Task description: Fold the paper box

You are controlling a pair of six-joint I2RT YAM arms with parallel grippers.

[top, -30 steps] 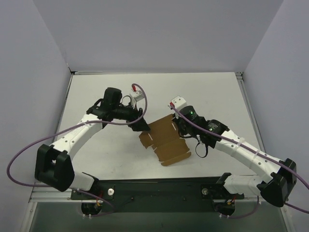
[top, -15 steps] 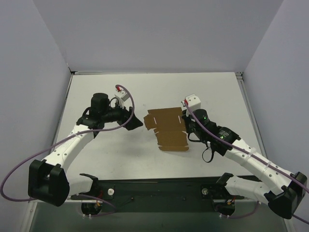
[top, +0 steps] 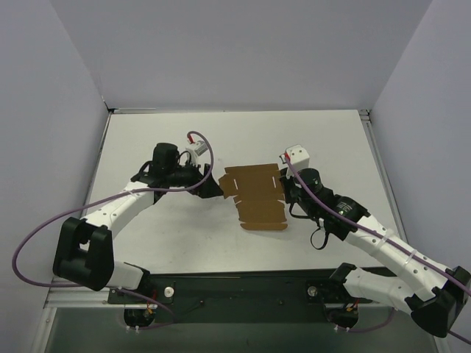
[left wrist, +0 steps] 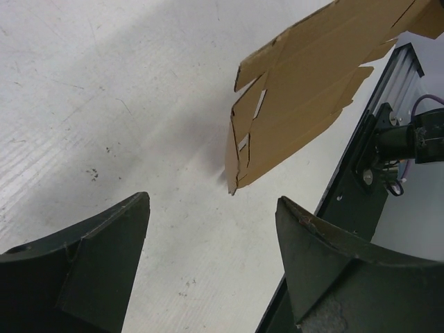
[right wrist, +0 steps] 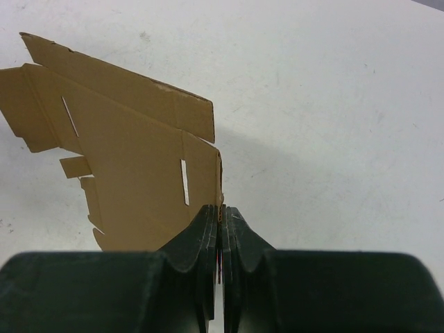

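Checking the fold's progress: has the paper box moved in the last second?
Yes. The paper box has swung farther from the black base rail and now sits squarer to it, pinched at its edge by the right gripper.

You see the paper box [top: 254,197] as plain brown cardboard, matt and fibrous, with slightly ragged die-cut edges and pressed crease lines. The table [left wrist: 90,90] looks white and matt, faintly streaked and flecked with dark specks, while the fingers [left wrist: 97,263] of the left gripper [left wrist: 211,201] and those of the right gripper [right wrist: 220,211] look like dull, dark, finely grained plastic. Your arm links [top: 121,208] wear smooth white shells with a slight sheen, and the base rail [top: 243,283] looks like black-painted metal.
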